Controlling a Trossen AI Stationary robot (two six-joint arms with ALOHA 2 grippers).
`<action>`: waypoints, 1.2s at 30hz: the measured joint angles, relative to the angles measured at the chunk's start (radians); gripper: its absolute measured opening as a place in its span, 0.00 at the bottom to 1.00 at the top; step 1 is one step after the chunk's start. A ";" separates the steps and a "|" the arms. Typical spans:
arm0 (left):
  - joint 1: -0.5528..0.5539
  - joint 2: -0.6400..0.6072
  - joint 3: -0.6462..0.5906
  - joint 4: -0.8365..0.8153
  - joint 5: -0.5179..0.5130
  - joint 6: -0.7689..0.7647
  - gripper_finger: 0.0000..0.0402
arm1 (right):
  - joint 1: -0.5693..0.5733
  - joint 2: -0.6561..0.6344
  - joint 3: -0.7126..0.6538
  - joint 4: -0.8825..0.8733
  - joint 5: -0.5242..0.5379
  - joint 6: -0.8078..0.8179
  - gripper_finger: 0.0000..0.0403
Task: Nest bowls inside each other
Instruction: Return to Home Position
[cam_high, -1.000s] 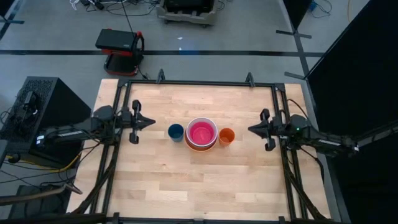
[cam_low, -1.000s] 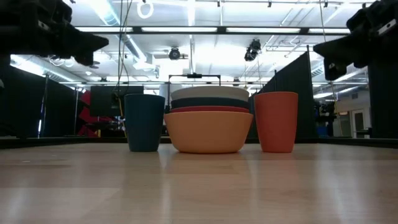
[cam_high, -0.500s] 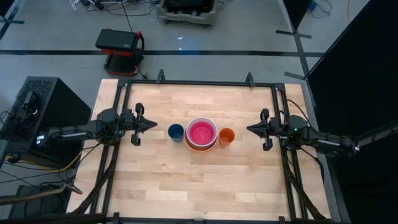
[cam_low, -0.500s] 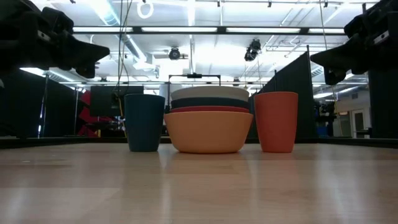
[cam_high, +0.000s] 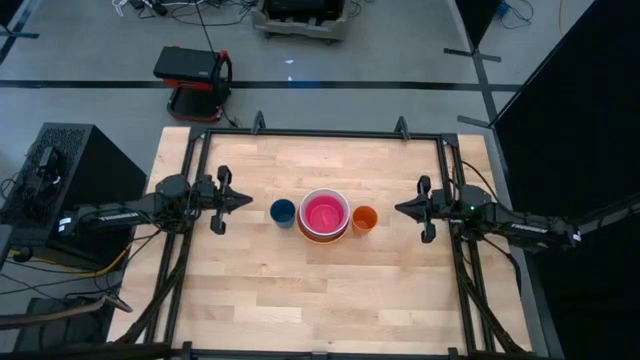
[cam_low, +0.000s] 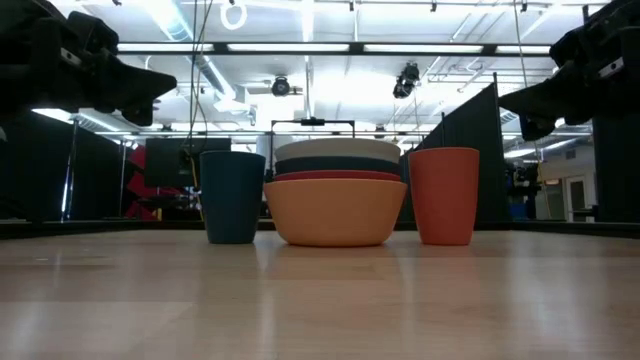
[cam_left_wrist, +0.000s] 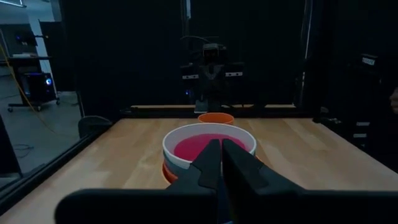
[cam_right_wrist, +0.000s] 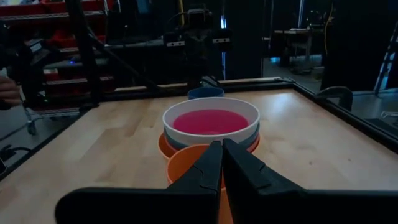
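Observation:
The bowls stand nested in one stack (cam_high: 324, 214) at the table's middle: a pink bowl (cam_right_wrist: 210, 121) inside a white one (cam_left_wrist: 186, 134), over teal and red rims (cam_low: 336, 171), in a yellow-orange bowl (cam_low: 334, 211) that rests on the table. My left gripper (cam_high: 246, 200) is shut, level, at the left of the stack, clear above the table. My right gripper (cam_high: 399, 209) is shut, level, at the right.
A dark blue cup (cam_high: 283, 211) stands just left of the stack and an orange cup (cam_high: 365, 218) just right of it. A black frame (cam_high: 325, 133) borders the table. Bare wood lies toward the near edge.
My left gripper has sunk a little and now holds still. My right gripper has edged slightly toward the stack. The bowls and cups have not moved.

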 joint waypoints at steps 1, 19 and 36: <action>0.000 0.000 0.000 0.000 0.000 0.000 0.01 | 0.000 0.000 0.000 0.000 0.000 0.000 0.00; 0.000 0.000 -0.001 0.000 -0.001 0.024 0.01 | 0.000 -0.001 -0.001 0.019 0.000 0.002 0.00; 0.000 0.000 -0.001 0.000 -0.001 0.033 0.02 | 0.000 -0.001 -0.002 0.026 0.001 0.002 0.00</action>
